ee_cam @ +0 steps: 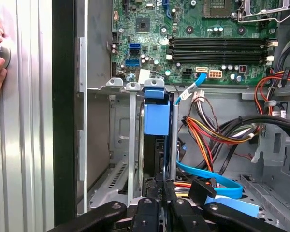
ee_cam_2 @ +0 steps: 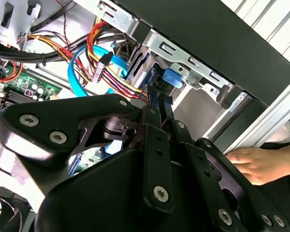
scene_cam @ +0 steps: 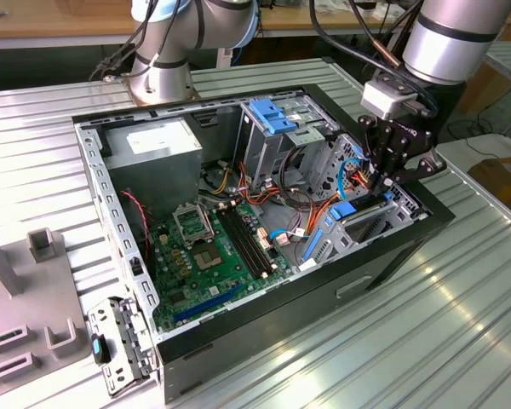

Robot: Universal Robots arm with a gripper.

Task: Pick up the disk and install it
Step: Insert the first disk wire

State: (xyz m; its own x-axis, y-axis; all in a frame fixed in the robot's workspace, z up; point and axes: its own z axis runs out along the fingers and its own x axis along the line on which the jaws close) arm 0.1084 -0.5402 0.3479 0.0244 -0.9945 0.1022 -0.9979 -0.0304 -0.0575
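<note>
"When the arm reached into the computer case (scene_cam: 281, 328), where was the disk (ee_cam: 157, 120)?" the first asked.

"Inside the case, standing on edge in the grey metal bay at the case's end on the exterior view's right. Its blue rail and end tab showed between the bay walls in the first wrist view."

"And the gripper (ee_cam: 161, 183)?"

"It was lowered into the case directly over that bay, in line with the disk. The jaws were drawn together with barely a slit between them. Their tips were right at the disk's near edge, though I couldn't tell whether they touched it."

"What else lay inside the case?"

"The green motherboard (scene_cam: 213, 247) covered the case floor. A blue flat cable (ee_cam: 210, 178) and a bundle of coloured wires (ee_cam: 217, 130) ran just beside the bay."

"Anything outside the case?"

"A person's hand (ee_cam_2: 253, 164) rested on the ribbed metal table (scene_cam: 409, 358), just beyond the case's black side wall."
</note>
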